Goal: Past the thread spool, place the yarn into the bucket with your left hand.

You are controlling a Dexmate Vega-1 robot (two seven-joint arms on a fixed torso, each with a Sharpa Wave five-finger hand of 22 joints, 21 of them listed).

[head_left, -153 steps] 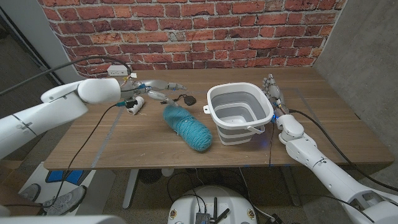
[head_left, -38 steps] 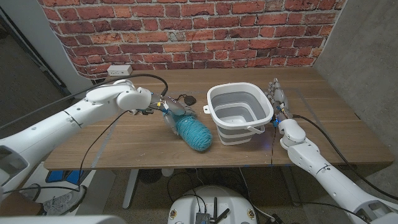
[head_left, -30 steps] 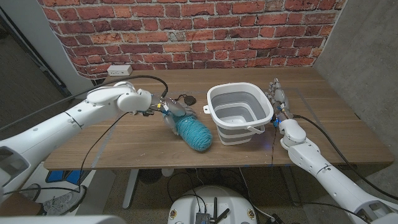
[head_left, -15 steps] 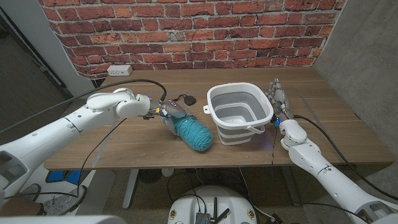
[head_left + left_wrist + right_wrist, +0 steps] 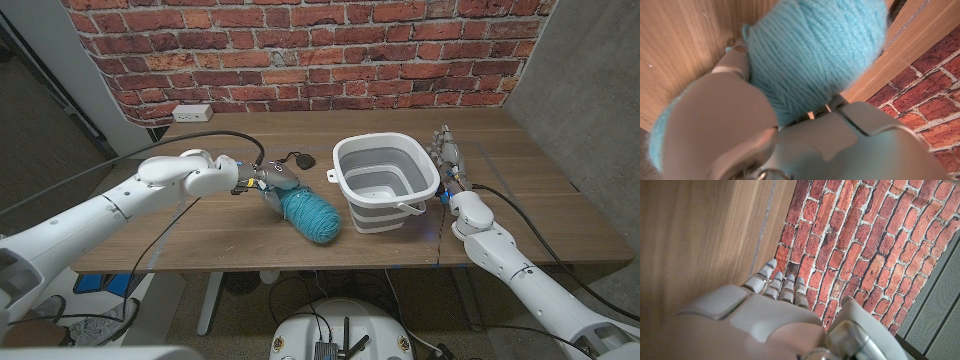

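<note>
**Left hand grasps the yarn at its back end, beside the bucket**

The teal yarn (image 5: 307, 213) lies on the wooden counter (image 5: 200, 225), its length running from about 10 o'clock to 4 o'clock in the head view. The left hand (image 5: 268, 182) is wrapped around the skein's 10 o'clock end; the left wrist view shows the yarn (image 5: 810, 55) pressed into the palm with the fingers (image 5: 735, 62) curled against its side, so this hand is grasping the yarn. From these pictures I cannot tell whether the skein is lifted or resting on the wood.

The white and grey bucket (image 5: 350, 155) stands upright at 3 o'clock from the yarn, just beside it, its mouth open upward. A small dark object (image 5: 297, 159), perhaps the thread spool, sits on the counter at 12 o'clock from the left hand, between the hand and the brick wall (image 5: 300, 50); it is too small to identify with certainty.

The right hand (image 5: 447, 155) stands at 3 o'clock from the bucket, close to its rim, fingers pointing toward the wall. In the right wrist view its fingers (image 5: 775, 282) are straight and side by side, holding nothing: released.
</note>
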